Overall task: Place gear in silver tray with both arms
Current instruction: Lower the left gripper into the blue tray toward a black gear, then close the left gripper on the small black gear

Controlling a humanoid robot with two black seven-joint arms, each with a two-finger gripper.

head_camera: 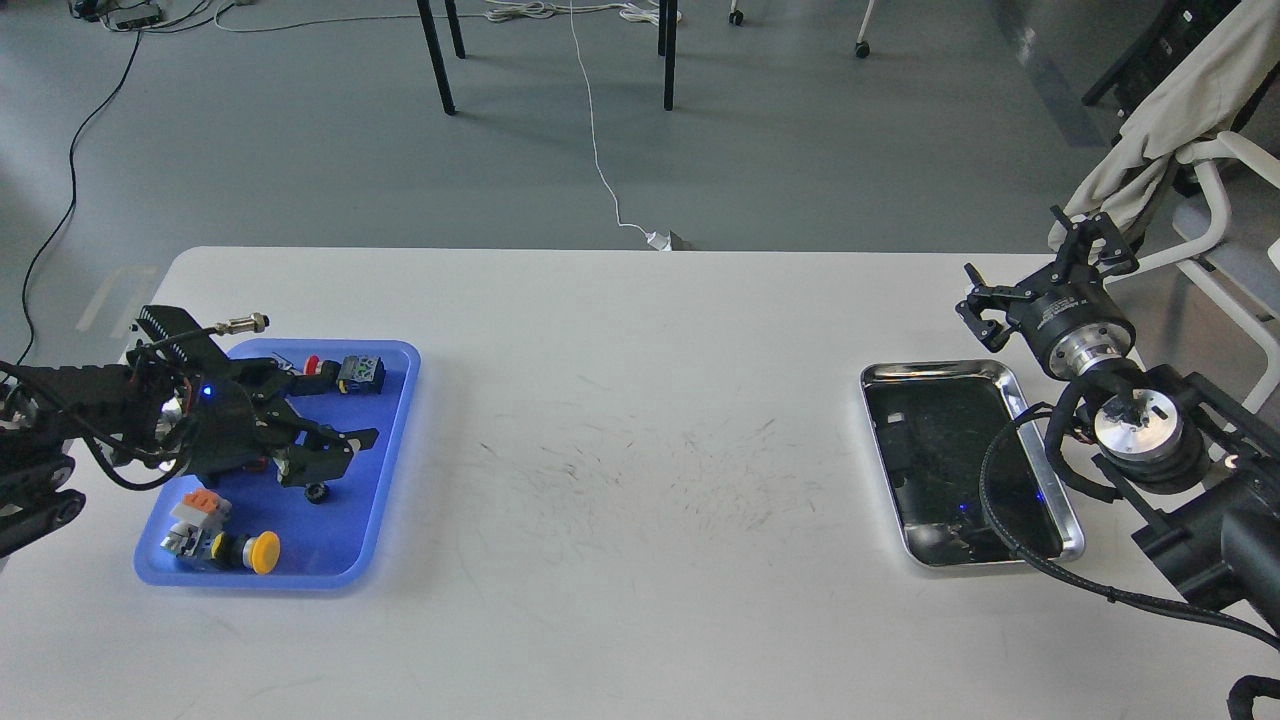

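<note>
The left gripper (335,455), fingers spread, hovers over a small black gear (317,491) in the blue tray (385,470). Next: close on it. The silver tray (940,372) waits far right beside the open right gripper (1040,260).
</note>
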